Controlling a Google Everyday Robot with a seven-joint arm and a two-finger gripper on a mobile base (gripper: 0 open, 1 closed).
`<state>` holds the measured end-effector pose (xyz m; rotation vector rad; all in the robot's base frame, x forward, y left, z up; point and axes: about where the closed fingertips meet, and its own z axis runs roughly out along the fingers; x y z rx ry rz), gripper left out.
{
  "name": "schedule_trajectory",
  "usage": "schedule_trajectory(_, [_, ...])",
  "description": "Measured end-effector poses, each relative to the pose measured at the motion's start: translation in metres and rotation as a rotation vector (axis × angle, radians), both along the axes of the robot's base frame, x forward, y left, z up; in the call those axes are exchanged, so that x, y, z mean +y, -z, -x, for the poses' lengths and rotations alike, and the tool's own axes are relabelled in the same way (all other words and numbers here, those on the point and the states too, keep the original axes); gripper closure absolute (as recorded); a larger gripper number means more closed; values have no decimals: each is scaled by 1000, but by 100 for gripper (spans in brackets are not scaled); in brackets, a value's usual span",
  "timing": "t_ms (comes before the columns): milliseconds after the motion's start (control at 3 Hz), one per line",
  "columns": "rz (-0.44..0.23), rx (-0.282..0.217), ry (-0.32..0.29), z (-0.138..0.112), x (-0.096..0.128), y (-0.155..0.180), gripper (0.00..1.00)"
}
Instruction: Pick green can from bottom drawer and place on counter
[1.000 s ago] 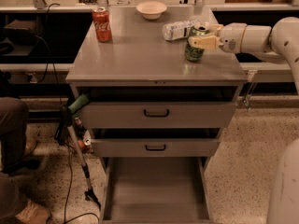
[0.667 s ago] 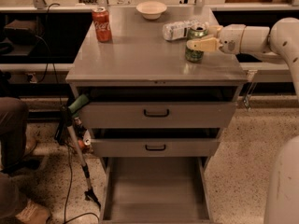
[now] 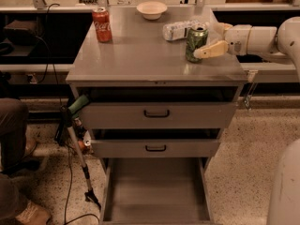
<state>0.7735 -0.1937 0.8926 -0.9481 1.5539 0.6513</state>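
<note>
A green can [image 3: 196, 42] and red can [image 3: 101, 25] on the grey counter [image 3: 140, 50] — cream end effector [image 3: 209, 43] beside the green.

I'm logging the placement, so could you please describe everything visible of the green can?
The green can looks like aluminium, printed green, with a silver top. It stands upright on the right side of the counter, just in front of a plastic bottle lying down. The gripper reaches in from the right, against its side.
</note>
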Motion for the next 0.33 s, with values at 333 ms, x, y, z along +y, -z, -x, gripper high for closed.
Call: schedule_trajectory(333, [42, -8, 69, 19, -52, 2, 0])
